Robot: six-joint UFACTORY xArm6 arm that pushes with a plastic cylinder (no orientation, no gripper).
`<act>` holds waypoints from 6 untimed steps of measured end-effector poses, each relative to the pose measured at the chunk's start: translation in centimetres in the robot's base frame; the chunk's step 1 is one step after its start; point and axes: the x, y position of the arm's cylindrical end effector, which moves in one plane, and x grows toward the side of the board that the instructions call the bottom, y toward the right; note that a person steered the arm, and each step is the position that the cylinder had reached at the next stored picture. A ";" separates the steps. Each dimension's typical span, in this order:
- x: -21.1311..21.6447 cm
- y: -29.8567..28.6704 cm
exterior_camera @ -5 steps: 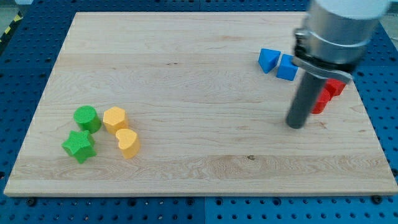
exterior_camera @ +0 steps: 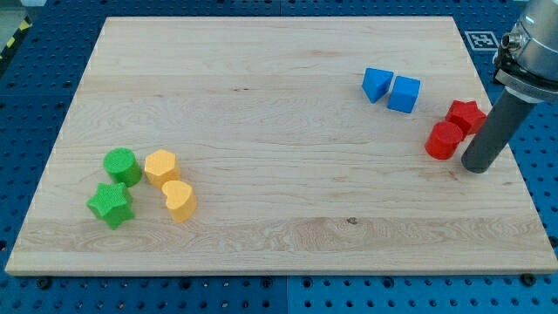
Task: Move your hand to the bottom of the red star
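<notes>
From the camera view there is no claw, just the rod; my tip (exterior_camera: pixel 476 166) rests on the wooden surface (exterior_camera: pixel 261 105). The red star (exterior_camera: pixel 466 115) sits just above it, the red cylinder (exterior_camera: pixel 444 140) just beside it to the view's left, the two blue blocks (exterior_camera: pixel 391 89) farther up-left.

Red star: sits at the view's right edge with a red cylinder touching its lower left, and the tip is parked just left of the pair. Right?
Not quite. In the camera view my tip stands to the right of the pair, not the left, just below the red star and beside the red cylinder. The rest holds.
</notes>
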 end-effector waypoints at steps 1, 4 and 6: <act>0.9 -0.2; -0.6 -0.2; 0.7 -0.2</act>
